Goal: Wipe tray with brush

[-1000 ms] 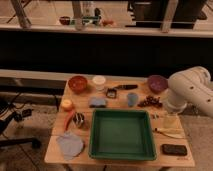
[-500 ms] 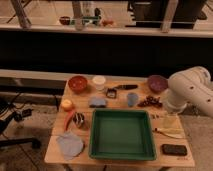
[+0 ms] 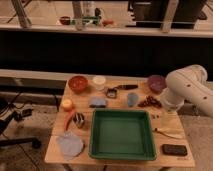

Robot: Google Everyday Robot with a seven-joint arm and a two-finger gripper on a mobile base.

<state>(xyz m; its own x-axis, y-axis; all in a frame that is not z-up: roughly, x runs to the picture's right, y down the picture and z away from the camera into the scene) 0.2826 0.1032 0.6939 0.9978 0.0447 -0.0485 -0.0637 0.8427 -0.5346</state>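
Observation:
The green tray lies on the wooden table, front and centre, with nothing in it. The brush lies behind the tray near the table's back edge, with its squarish dark head to the left and its black handle pointing right. A bulky white segment of my arm shows, over the table's right side, to the right of the tray and the brush. My gripper hangs open above the table.
Behind the tray stand a red bowl, a white cup, a purple bowl, a blue cup and a grey-blue sponge. A grey cloth lies to the left. A pale utensil and a black block lie to the right.

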